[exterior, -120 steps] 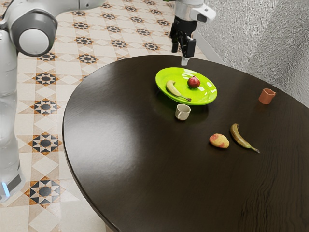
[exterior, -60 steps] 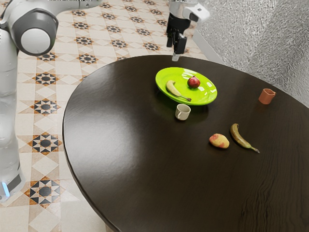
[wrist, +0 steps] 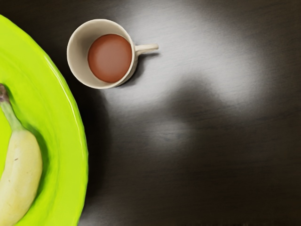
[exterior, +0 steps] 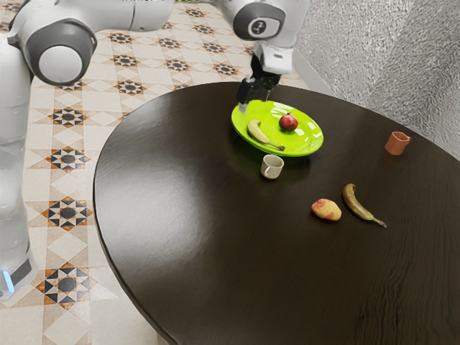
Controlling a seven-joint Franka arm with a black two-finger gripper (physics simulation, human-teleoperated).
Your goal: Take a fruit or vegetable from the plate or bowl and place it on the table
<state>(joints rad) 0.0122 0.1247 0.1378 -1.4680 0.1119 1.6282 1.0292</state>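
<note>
Just came down and over with the gripper [exterior: 246,105], near the edge of the green plate [exterior: 293,145] on the side of the pale banana [exterior: 257,132]. Looks like getting ready to grab that one, then put it on the table [exterior: 180,223]. Can't tell whether open or closed. See the pale banana and the red fruit [exterior: 288,122] both on the plate. Look into the cream mug [exterior: 271,169], just beside the plate, and find reddish brown inside. Can't tell about inside the orange mug [exterior: 396,144].
</note>
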